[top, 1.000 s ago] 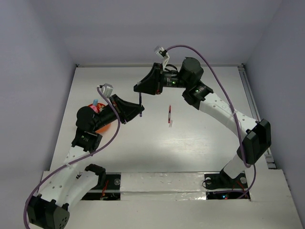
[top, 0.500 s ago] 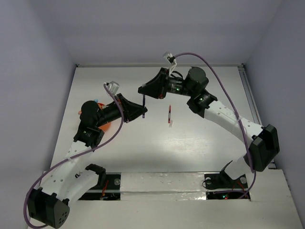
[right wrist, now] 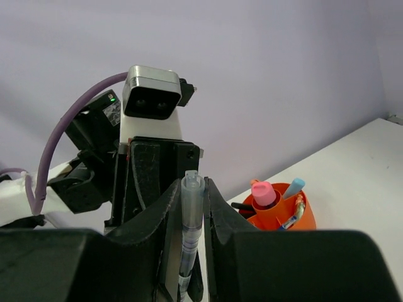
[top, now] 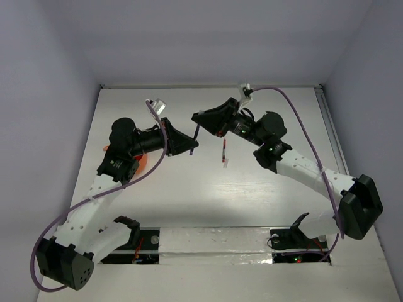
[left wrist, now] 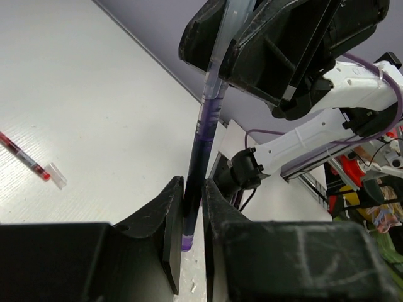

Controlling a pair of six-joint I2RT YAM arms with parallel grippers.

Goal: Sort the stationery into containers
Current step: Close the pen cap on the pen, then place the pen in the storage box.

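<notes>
Translucent plastic pen [left wrist: 201,145], glossy orange plastic pot [right wrist: 277,221], matt white table [left wrist: 94,113].

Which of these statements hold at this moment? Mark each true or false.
1. The left jaws and right jaws both clamp the blue pen. True.
2. The red pen sits in the orange pot. False: it lies on the table, apart from the pot.
3. The orange pot holds a pink-capped tube. True.
4. The blue pen lies flat on the table. False: it is held above it, between the two arms.
</notes>
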